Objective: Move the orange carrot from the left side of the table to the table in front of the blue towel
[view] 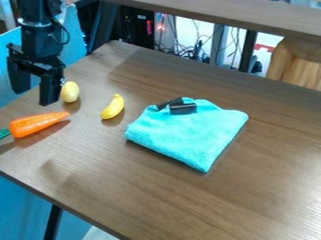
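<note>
Brown table point(263, 187): yellow egg-shaped toy point(70, 92) just beside open tool point(34, 90).

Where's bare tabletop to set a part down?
Widest: brown wooden table between the folded turquoise cloth and the image's bottom and right borders. Another: behind the cloth, towards the table's far edge. Crowded: image left, with the orange carrot, yellow banana and pale yellow oval object near the black end effector. Black pieces lie on the cloth.

Potato-like piece point(71, 92) (pale yellow, oval) on tabletop point(144, 187).
</note>
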Available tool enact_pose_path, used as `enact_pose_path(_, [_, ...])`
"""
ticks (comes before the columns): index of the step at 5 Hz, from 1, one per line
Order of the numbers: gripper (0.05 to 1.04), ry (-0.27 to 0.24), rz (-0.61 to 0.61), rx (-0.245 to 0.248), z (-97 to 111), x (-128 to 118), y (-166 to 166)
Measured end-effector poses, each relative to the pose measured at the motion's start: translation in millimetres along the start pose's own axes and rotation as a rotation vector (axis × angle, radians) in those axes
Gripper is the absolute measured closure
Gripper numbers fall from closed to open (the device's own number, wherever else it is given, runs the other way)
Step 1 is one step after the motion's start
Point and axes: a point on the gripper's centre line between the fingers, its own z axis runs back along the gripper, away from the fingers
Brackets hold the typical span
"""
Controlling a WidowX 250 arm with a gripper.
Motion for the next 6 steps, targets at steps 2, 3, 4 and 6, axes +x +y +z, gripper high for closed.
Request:
enact_pose_path(2, [0.082, 0.037, -0.021, -0.010, -19.1, 3.3, -0.2])
enact_pose_path(3, [0.082, 0.022, -0.024, -0.005, -26.6, 8.8, 1.2])
enact_pose_path(4, [0.082, 0.042, -0.024, 0.016, -35.4, 11.3, 5.3])
enact_pose_path(6, [0.082, 0.099, 0.006, 0.052, -47.8, 21.0, 16.3])
